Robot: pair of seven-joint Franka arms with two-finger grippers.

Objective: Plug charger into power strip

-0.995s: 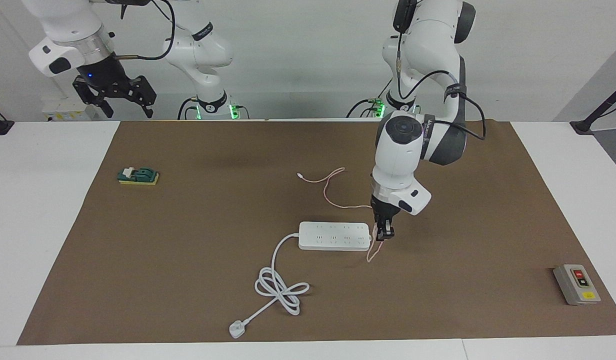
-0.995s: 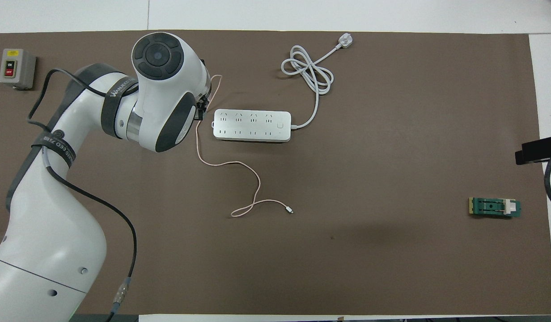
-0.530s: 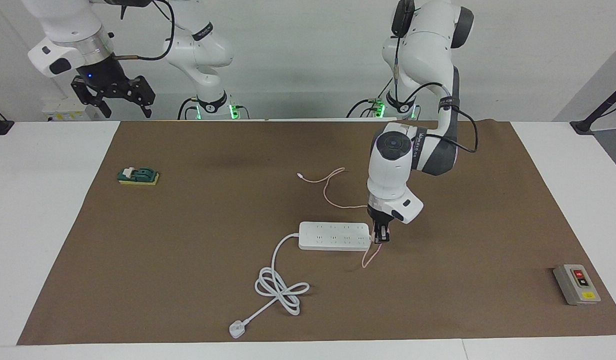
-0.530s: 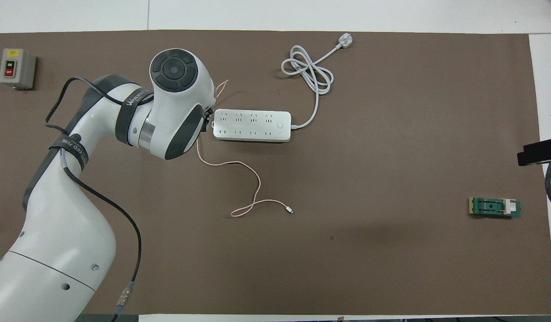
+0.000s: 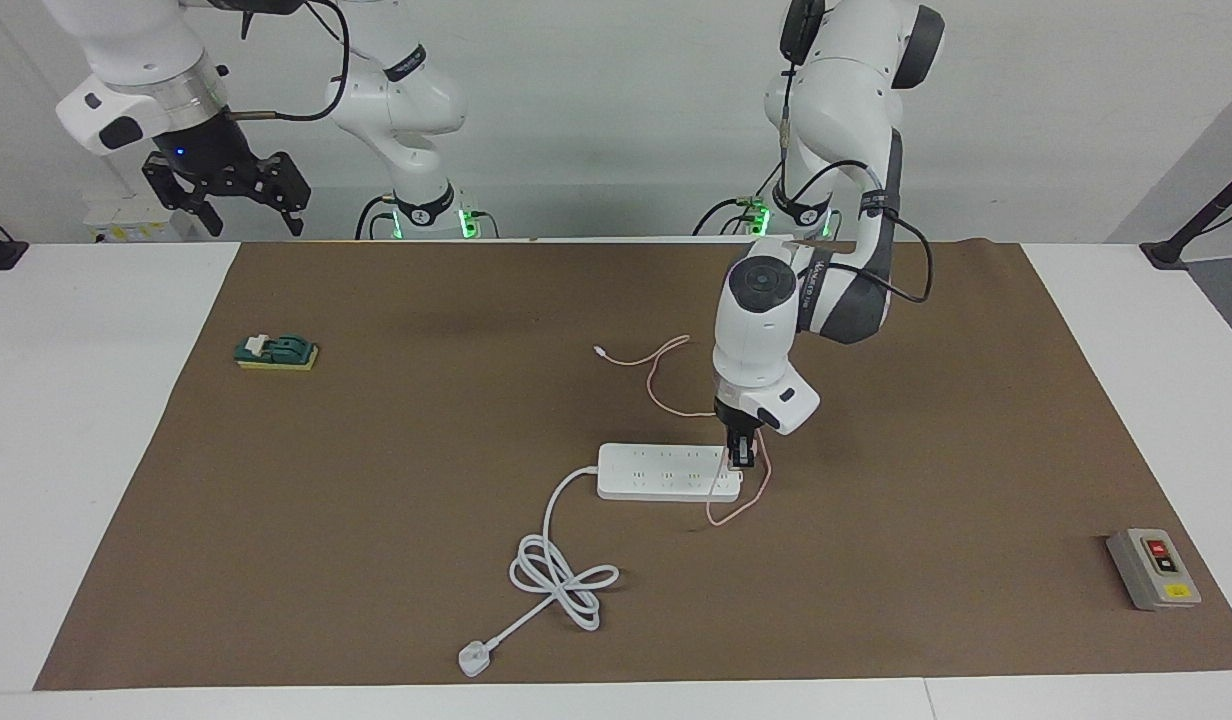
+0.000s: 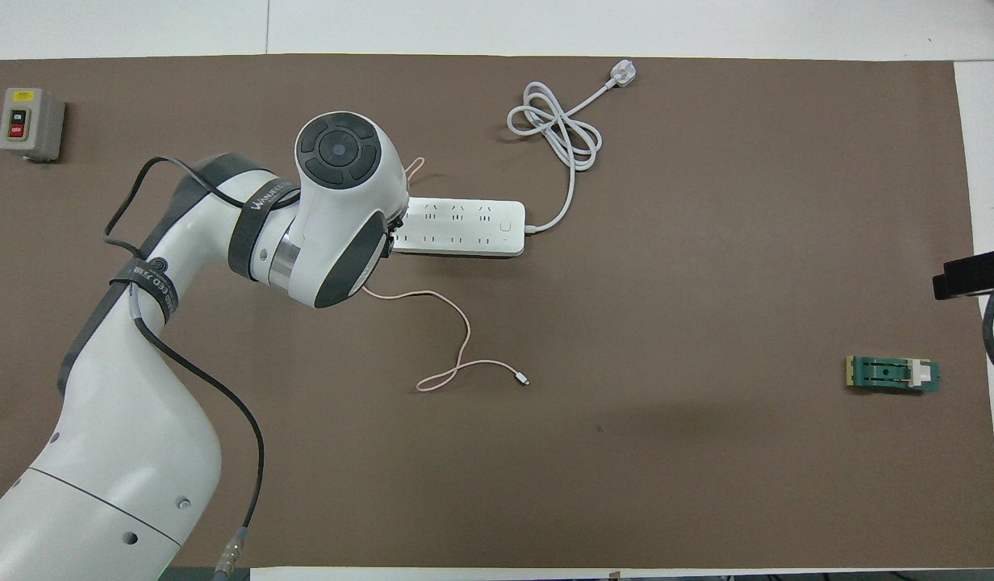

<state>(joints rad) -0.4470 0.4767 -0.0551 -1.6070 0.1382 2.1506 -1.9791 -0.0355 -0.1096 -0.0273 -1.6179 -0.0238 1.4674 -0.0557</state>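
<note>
The white power strip (image 5: pixel 666 472) (image 6: pixel 465 228) lies mid-mat. My left gripper (image 5: pixel 742 462) hangs over its end toward the left arm's end of the table, pointing straight down, just above the last sockets. It is shut on the charger, whose pink cube is almost hidden between the fingers. The thin pink cable (image 5: pixel 733 512) (image 6: pixel 463 339) drops from the gripper, loops past the strip's end and trails across the mat nearer to the robots. In the overhead view the left wrist (image 6: pixel 344 210) covers the gripper and that end of the strip. My right gripper (image 5: pixel 256 222) waits open, raised by its base.
The strip's thick white cord (image 5: pixel 561 575) coils farther from the robots and ends in a white three-pin plug (image 5: pixel 472 659). A grey button box (image 5: pixel 1153 568) sits toward the left arm's end. A green block (image 5: pixel 276 352) lies toward the right arm's end.
My left gripper has carried the charger from beside the strip's end to over its last sockets, coming lower. The pink cable loop followed. The right arm stayed put.
</note>
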